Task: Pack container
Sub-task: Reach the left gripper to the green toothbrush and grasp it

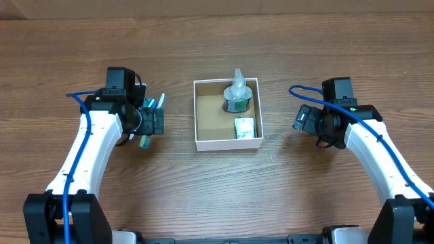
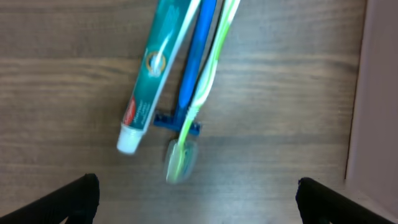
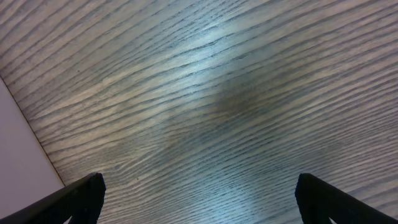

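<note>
Found left gripper (image 2: 196,196) spread wide above toothpaste (image 2: 155,62), razor (image 2: 193,62) and toothbrush (image 2: 207,78), bunched upper centre. Right gripper (image 3: 199,199) also spread, empty. Judged risk: pinching several at once, dropping one short of container (image 1: 210,115).

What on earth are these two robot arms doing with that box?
They're packing the square white cardboard container, which holds a clear bottle and a small green-and-white packet. The left gripper hangs open over a teal toothpaste tube, blue razor and green toothbrush lying on the table beside it. The right gripper is open above bare wood.
</note>
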Available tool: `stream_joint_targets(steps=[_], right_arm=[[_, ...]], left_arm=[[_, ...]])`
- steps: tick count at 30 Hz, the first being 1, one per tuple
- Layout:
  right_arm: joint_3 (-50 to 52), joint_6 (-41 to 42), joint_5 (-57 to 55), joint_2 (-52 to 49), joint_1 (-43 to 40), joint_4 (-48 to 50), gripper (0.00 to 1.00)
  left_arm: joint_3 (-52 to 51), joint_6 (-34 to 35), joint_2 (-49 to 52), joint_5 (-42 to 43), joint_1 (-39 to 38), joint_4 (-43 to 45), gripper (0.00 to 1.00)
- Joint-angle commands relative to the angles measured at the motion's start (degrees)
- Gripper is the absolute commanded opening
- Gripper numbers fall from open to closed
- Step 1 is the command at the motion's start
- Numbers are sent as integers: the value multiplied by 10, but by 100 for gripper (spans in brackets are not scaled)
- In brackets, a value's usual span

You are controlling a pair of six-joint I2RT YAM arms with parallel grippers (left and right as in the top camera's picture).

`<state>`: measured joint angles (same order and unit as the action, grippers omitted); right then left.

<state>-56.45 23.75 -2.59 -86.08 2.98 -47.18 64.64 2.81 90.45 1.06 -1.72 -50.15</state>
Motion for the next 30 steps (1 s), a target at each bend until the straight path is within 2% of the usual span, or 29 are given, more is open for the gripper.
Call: stream_joint_targets(steps=[1,5,11,14,17,20,25,27,28,30], right_arm=[[2,-1,-5,6,-3,2,100],[2,-1,-5,6,-3,2,100],[2,-1,-5,6,-3,2,100],[2,-1,-5,6,-3,2,100],[2,-1,-5,6,-3,2,100],[2,-1,-5,6,-3,2,100],[2,-1,-5,6,-3,2,100],[2,-1,-5,6,-3,2,100],[2,-1,-5,6,-3,2,100],[2,-1,-5,6,-3,2,100]], left_arm=[[10,11,5,24,5,-24,100],[-9,5,6,28,5,-9,100],[-77,1,21,28,5,85,100],[-86,-1,31,28,5,101,95],[-87,-1,50,31,5,108,85],[-87,-1,81,31,5,124,85],[-87,0,110,37,5,129,79],[-87,0,111,37,5,129,69],[-87,0,111,37,5,129,59],[-87,0,111,37,5,130,45]])
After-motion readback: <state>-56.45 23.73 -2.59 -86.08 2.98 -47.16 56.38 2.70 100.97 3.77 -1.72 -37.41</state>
